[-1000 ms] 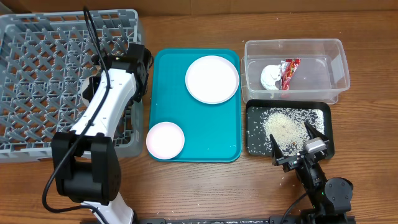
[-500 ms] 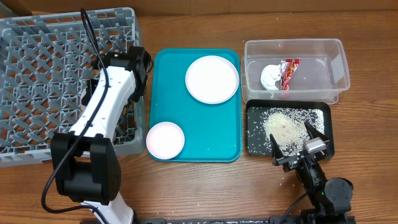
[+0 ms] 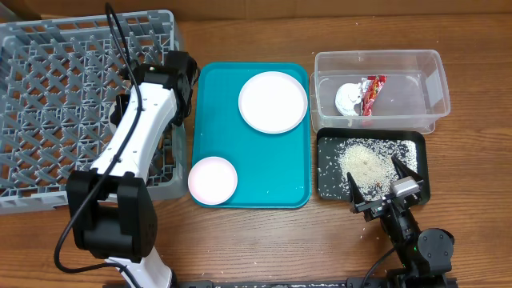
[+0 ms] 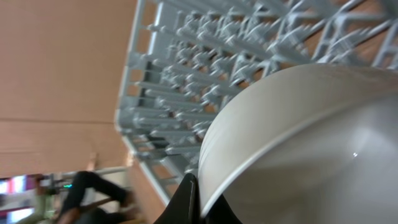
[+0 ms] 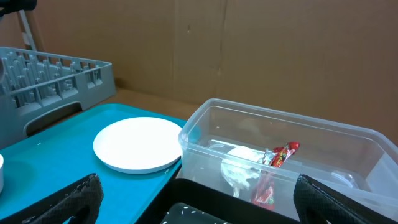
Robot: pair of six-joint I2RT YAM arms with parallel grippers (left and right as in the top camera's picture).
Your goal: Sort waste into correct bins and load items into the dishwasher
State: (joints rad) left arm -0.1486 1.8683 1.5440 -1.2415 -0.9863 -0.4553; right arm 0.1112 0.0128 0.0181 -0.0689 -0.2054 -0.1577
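The large square grey plastic lattice dish rack (image 3: 56,96) is sitting at the 9 o'clock side of the wooden desk (image 3: 264,240). The white left arm (image 3: 136,136) is stretching from its base at 7 o'clock up toward 12 o'clock. It is lying along the rack's right wall, with its wrist at the rack's upper right corner. In the left wrist view, the left fingers (image 4: 188,202) are gripping the rim of a white bowl (image 4: 311,143) with rack lattice behind it. Two dark fingertips are showing.

Just right of the arm, a narrow gap is separating the rack from the flat teal tray (image 3: 240,152). The tray is carrying a round white-pink plate (image 3: 273,102) at its 1 o'clock corner and a small pale pink bowl (image 3: 212,179) at its 7 o'clock corner, with bare teal between them.

Further right, the clear rectangular plastic tub (image 3: 432,88) is holding a crumpled white paper napkin (image 3: 347,98) touching a red crinkled wrapper (image 3: 373,92). At the tub's 6 o'clock, the shallow black tray (image 3: 328,188) is holding loose white rice (image 3: 368,160). The right arm (image 3: 416,240) is crouching at 5 o'clock. The right fingers (image 3: 354,190) are spread wide and empty over the tray's near edge.
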